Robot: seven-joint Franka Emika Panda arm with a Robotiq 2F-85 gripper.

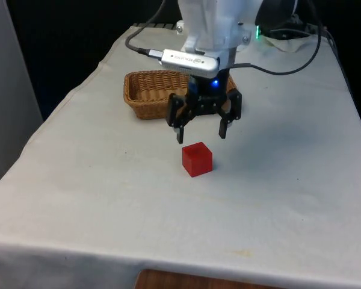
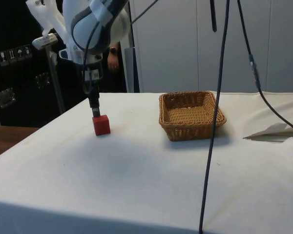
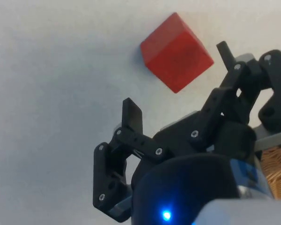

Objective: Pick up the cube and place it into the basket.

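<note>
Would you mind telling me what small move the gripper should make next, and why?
Probably a short descent, with a slight centring over the red cube. The gripper hangs open just above it, fingertips near its top, and in the wrist view the cube sits a little off the line between the fingers. It rests on the cloth, apart from the basket, not yet grasped.

Front view faces along the table [image 1: 78, 205] from its near end, slightly elevated. Side view looks across it, low. Wrist view looks down, close to the cloth. All three share the red cube [image 1: 197, 159].
</note>
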